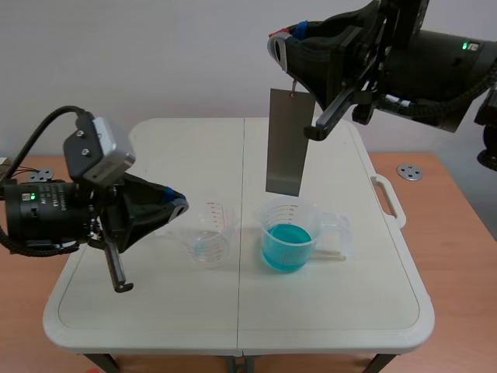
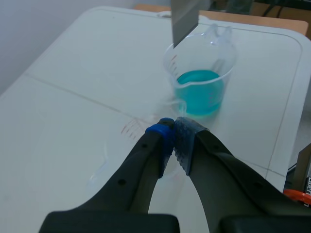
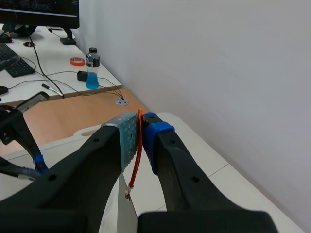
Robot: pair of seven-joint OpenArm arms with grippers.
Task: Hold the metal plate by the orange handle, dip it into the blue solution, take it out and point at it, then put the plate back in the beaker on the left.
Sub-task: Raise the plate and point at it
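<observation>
right end effector [image 3: 141, 127] pinching orange handle [image 3: 137, 158], metal plate [image 1: 285, 144] above blue solution [image 1: 286, 247], left end effector [image 2: 173, 132] pressed together

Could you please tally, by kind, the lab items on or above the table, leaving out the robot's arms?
Beakers: 2, the left beaker and the beaker of blue solution
Metal plate: 1, hung by its orange handle from the right claw
Total: 3

Left arm comes in low from 9 o'clock, left hand [image 1: 180, 207] aimed toward 3, fingers meeting. Right arm is raised at 1 o'clock, right hand [image 1: 289, 37] pinching the orange handle [image 3: 138, 151].
</observation>
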